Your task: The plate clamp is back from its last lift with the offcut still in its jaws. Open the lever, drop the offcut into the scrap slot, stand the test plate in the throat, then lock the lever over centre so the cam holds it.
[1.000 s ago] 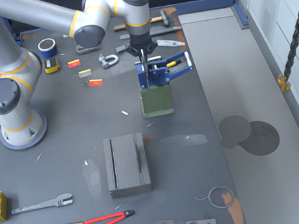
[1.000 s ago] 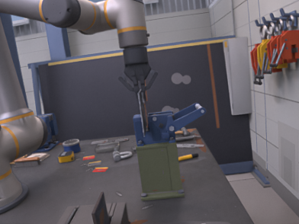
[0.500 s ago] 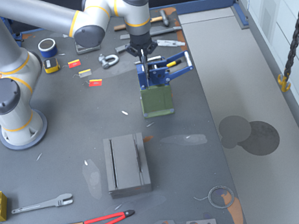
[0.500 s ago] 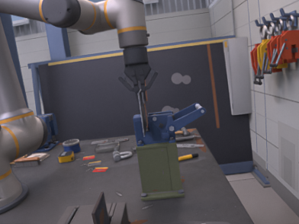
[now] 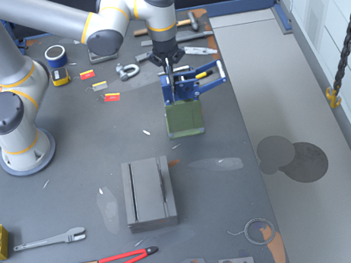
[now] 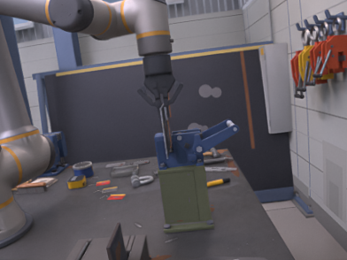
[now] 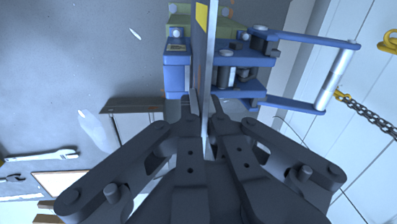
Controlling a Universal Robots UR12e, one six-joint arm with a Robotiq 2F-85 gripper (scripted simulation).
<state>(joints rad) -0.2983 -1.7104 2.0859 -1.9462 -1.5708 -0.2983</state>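
A thin steel plate [image 7: 204, 68] stands on edge in the throat of the blue plate clamp [image 6: 183, 148]. My gripper [image 7: 202, 108] is closed, with a finger on each face of the plate's top edge. The plate [image 6: 164, 128] hangs straight down into the clamp's jaws. The plate has a yellow mark near its lower end. The clamp [image 5: 182, 86] sits on a green pedestal [image 5: 184, 119]. Its lever [image 5: 212, 75] is swung up and out to the right, with a silver roller handle [image 7: 334, 77] at its end. The grey scrap box [image 5: 149, 192] with slots lies in front of the pedestal, and a dark piece stands in one slot [image 6: 116, 241].
The bench's right edge [image 5: 243, 126] runs close beside the clamp. A hammer, a yellow marker [image 6: 217, 181], a shackle [image 5: 127, 70] and tags lie behind the clamp. A wrench [image 5: 49, 240] and red pliers [image 5: 129, 254] lie at the front. A chain hook [image 5: 334, 95] hangs on the right.
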